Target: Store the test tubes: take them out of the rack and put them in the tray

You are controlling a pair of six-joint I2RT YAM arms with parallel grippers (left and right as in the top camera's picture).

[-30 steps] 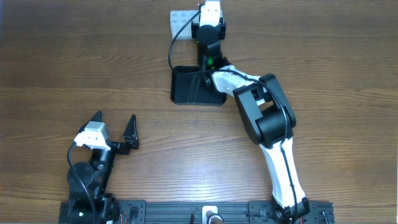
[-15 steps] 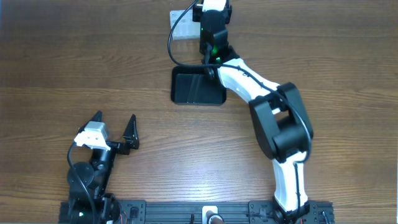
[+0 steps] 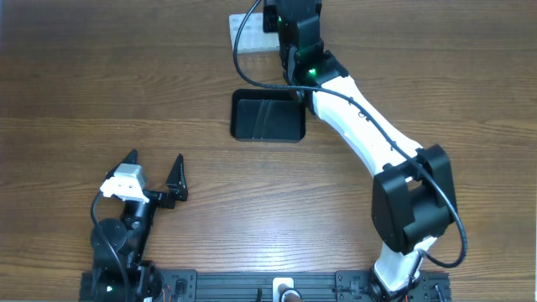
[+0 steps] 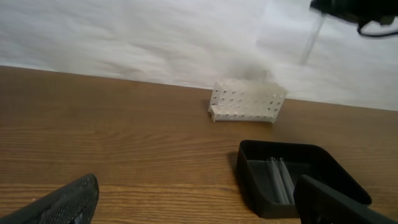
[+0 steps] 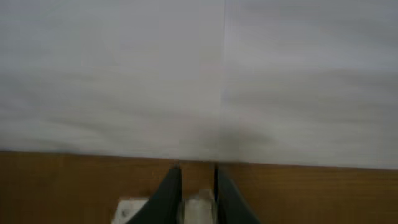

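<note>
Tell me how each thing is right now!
Black plastic tray: holds two clear tubes lying flat.
White perforated rack: standing upright.
Clear test tube: held in the air.
Right gripper: fingers shut on that tube.
Left gripper: fingers open, empty.

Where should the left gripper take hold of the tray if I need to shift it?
Probably the tray by its left wall, from above, one finger inside, one outside: it is open-topped with thin upright walls, and the tubes lie clear of that side.

wooden table (image 3: pixel 84 84), white wall (image 4: pixel 124 37) behind.
</note>
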